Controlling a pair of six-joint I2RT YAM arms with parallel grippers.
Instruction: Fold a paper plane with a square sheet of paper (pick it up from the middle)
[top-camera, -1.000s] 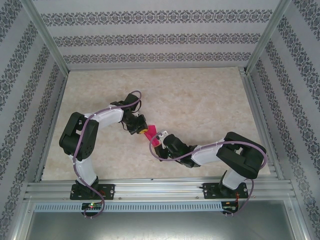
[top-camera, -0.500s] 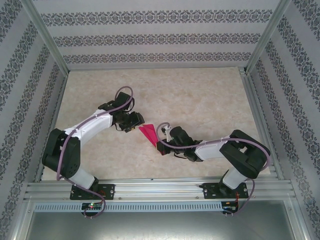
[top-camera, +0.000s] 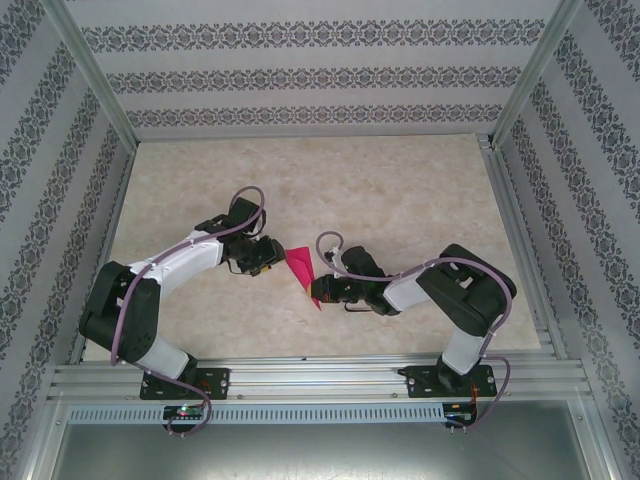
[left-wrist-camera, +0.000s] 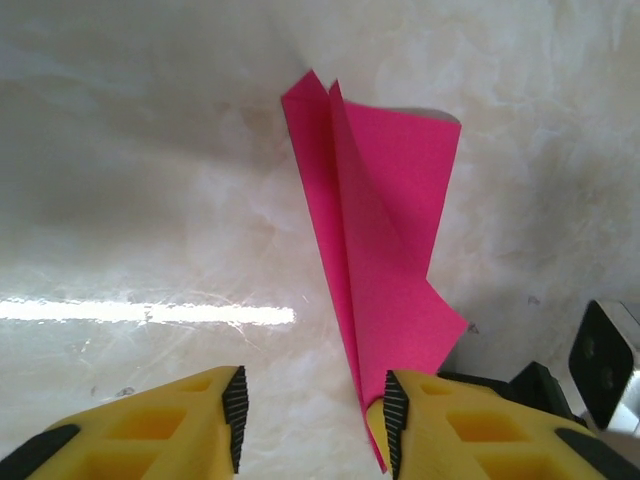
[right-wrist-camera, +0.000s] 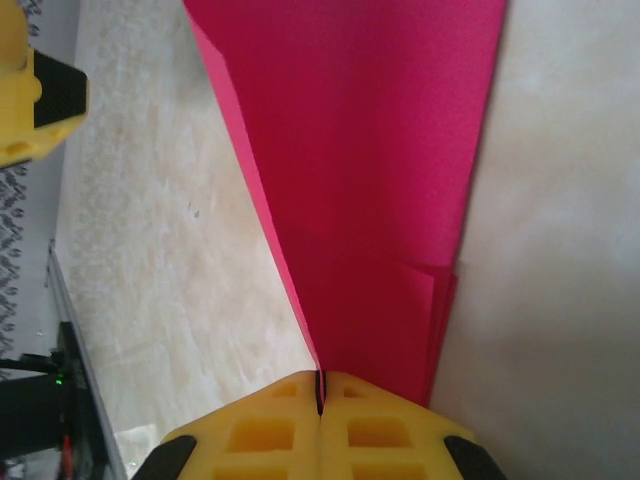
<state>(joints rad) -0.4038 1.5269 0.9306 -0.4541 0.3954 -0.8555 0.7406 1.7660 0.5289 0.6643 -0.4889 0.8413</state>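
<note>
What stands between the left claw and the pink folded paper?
Nothing visible. The left gripper is open right at the paper plane, whose far-left corner lies nearest its yellow fingers; the right gripper is shut on the paper.

Beyond the folded magenta-pink paper plane (top-camera: 302, 272), toward the far wall, the beige marble-patterned table (top-camera: 400, 180) lies bare and gives open passage. The plane's left side is blocked by the left gripper (top-camera: 271, 257), its jaws parted just beside the paper. The right gripper (top-camera: 319, 293), clamped on the plane's near tip, bars the near-right side with its arm. Directly nearer than the plane, a bare strip of table runs between the two arms.
</note>
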